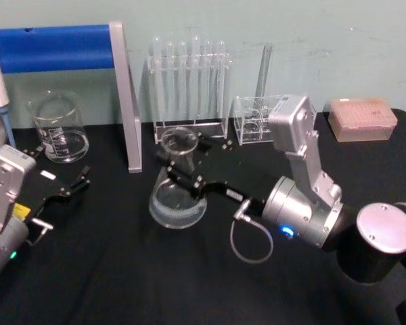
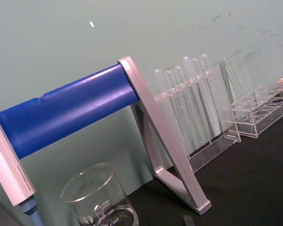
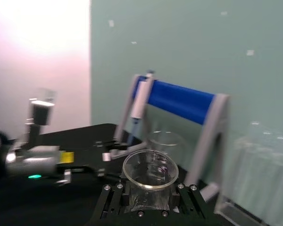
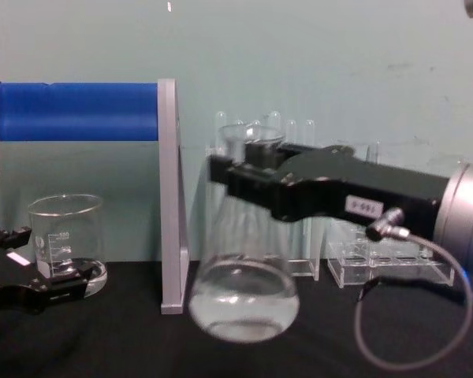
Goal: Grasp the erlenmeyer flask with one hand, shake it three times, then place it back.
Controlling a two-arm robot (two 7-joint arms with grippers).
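Bench (image 1: 122, 271): black, and it carries all the things but the flask.
Left tool (image 1: 62, 166): far to the left, low over the bench, just in front of the beaker. Its two fingers are spread apart and hold nothing.
Beaker (image 1: 57, 128): wide glass cup with white marks, standing at the back left.
Blue roll stand (image 1: 54, 47): a blue bar high up on a grey leg. The leg stands between the beaker and the flask.
Erlenmeyer flask (image 1: 177, 193): near the middle of the bench, just to the right of the grey leg. It is upright, with its wide round bottom down and its narrow neck up. A little clear water seems to sit in the bottom. Its bottom is lifted off the bench.
Right tool (image 4: 248, 177): reaches in from the right, black with a silver wrist and a grey cable. Its fingers are pinching the neck of the flask, one on each side.
Test tube rack (image 1: 189, 81): clear, at the back, behind the flask.
Small clear rack (image 1: 257, 118): to the right of the test tubes.
Pink box (image 1: 362, 120): far back on the right.
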